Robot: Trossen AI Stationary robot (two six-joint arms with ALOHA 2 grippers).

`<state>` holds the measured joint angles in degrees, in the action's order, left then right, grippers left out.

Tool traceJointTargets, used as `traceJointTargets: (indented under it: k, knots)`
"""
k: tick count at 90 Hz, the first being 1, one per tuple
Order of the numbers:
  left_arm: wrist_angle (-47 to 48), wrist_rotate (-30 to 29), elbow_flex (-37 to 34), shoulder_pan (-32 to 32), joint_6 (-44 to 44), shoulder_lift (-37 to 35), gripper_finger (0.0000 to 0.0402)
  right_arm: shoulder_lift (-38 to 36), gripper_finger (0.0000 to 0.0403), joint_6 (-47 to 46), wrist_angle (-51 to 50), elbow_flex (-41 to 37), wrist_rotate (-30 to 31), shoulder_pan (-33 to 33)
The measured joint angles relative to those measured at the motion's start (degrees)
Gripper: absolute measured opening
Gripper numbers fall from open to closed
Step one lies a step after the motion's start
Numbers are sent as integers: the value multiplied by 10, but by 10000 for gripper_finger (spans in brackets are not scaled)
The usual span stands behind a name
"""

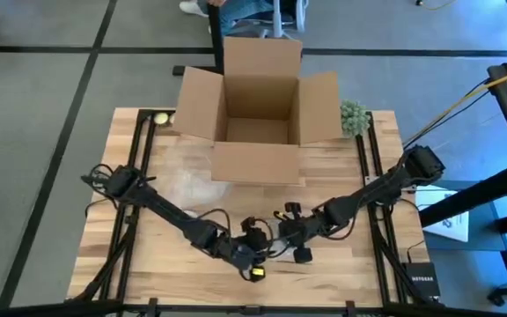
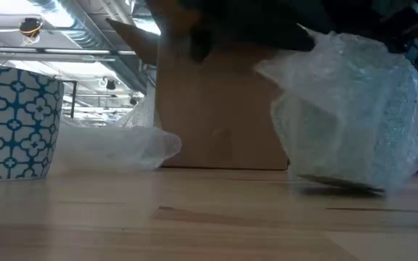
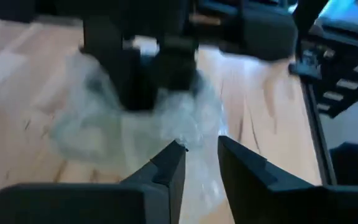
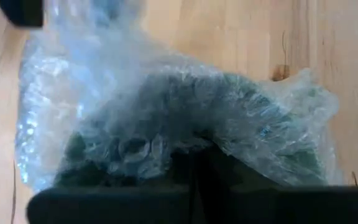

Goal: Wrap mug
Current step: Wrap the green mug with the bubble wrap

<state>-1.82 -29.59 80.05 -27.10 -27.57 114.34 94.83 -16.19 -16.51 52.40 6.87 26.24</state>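
A: Item one, the mug [image 2: 350, 119]. We logged it swaddled in bubble wrap [image 4: 166, 118], right of centre in the low view, tilted off the table [image 1: 341, 264].

B: Grippers?

A: Right gripper [image 4: 197, 168] clamped on the wrap; left gripper [image 3: 201, 162] parted, holding nothing.

B: Risk?

A: We judged the wrap could slip loose, since only one pinch secured it.

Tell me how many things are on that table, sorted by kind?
Cardboard boxes: 1, an open cardboard box.
Mugs: 2, a blue patterned mug and a bubble-wrapped mug.
Loose bubble wrap sheets: 1, a bubble wrap sheet.
Small green plants: 1, a green plant.
Small yellowish round things: 1, a yellowish object; I can't tell what it is.
Total: 6.
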Motion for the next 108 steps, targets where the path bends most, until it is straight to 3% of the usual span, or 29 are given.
traceJointTargets:
  k: [24,59,108]
  knots:
    - [-49,20,0,20,40,0,78,0,0,1,0,0,1,0]
    - [-56,46,4,49,3,41,78,0,0,4,-10,13,15,0]
    - [-25,45,2,47,-16,45,78,-45,1,-17,-258,169,10,0]
